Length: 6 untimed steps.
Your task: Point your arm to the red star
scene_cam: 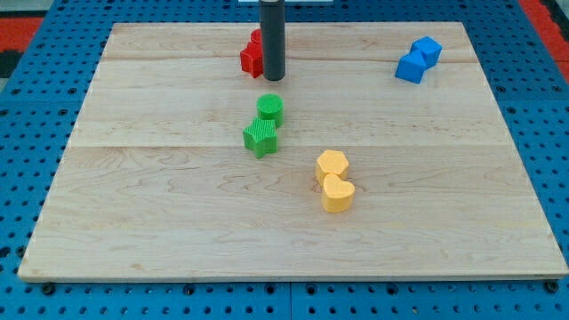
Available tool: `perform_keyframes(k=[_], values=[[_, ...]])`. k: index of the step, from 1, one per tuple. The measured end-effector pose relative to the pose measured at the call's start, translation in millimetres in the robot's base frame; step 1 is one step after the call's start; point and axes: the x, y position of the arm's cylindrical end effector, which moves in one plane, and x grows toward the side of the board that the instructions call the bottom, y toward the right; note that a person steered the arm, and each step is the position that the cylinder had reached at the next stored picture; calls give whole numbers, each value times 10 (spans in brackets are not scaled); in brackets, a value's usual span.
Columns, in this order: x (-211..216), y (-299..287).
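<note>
The red star [251, 59] lies near the view's top, left of centre, partly hidden behind my rod. Another red block [256, 38] sits just above it, mostly hidden; its shape cannot be made out. My tip [274, 77] rests on the board right beside the red star, at its lower right edge, touching or almost touching it.
A green cylinder [270, 109] and a green star [260, 138] sit together below my tip. A yellow hexagon [332, 164] and a yellow heart [337, 193] lie lower right of centre. Two blue blocks [418, 60] sit at the top right. The wooden board [133, 222] lies on a blue pegboard.
</note>
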Motion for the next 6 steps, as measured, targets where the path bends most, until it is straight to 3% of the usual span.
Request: perform_keyframes(k=[1, 2, 3, 4, 5, 6], values=[[98, -161], [227, -924], [-166, -1185], [-683, -1047], [-329, -92], [415, 279]])
